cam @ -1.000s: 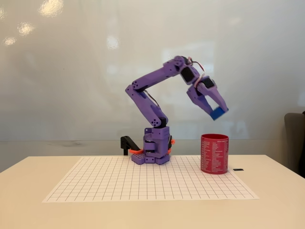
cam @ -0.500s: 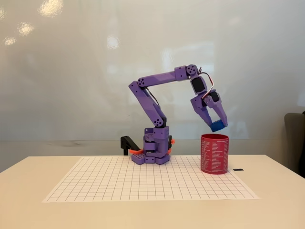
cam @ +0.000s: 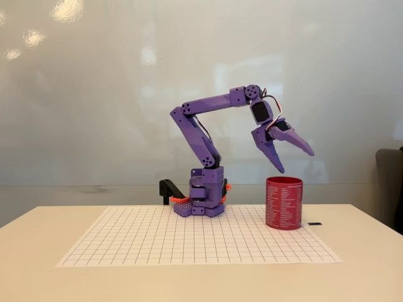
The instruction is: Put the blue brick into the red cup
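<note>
Blue brick gone from gripper (cam: 295, 161), now spread wide and empty above red cup (cam: 283, 202), right of centre.

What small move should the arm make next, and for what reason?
Probably lift the gripper straight up and draw it back. Its jaws stand wide open above the red cup, nothing is held between them, and no blue brick lies on the grid mat, so the brick has likely dropped into the cup.

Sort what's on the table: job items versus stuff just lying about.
Job items:
red cup
gripper, open above the cup

Lying about:
grid sheet
small black item right of the cup
black clamp by the arm's base
</note>
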